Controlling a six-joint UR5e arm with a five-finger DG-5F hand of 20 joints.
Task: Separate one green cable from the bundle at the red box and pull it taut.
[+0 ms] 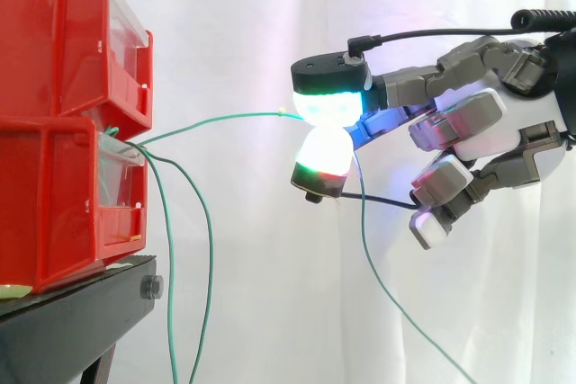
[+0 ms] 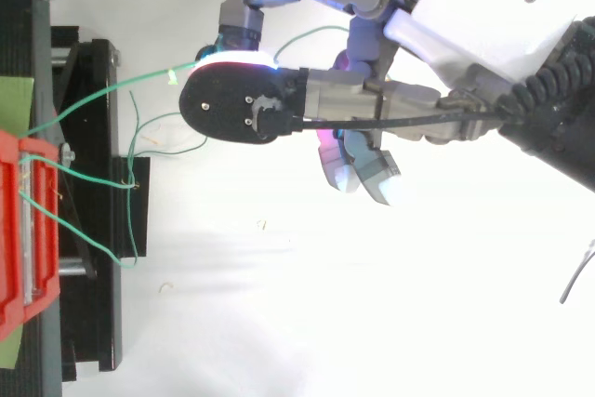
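Note:
One thin green cable (image 1: 216, 120) runs from the gap between the stacked red boxes (image 1: 63, 123) rightward, nearly straight, to my hand (image 1: 468, 128). Two glowing fingertips (image 1: 326, 110) pinch it there, one above and one below. Past the pinch the cable's free end (image 1: 378, 276) hangs down to the right. In the top view the same cable (image 2: 102, 92) stretches from the red box (image 2: 23, 230) to the hand (image 2: 372, 104). Two other green cables (image 1: 209, 258) droop from the box in loose loops.
The red boxes rest on a black stand (image 1: 72, 321) at the left. A white curtain (image 1: 270, 24) hangs behind everything. Loose green cable loops (image 2: 135, 192) lie over the stand in the top view.

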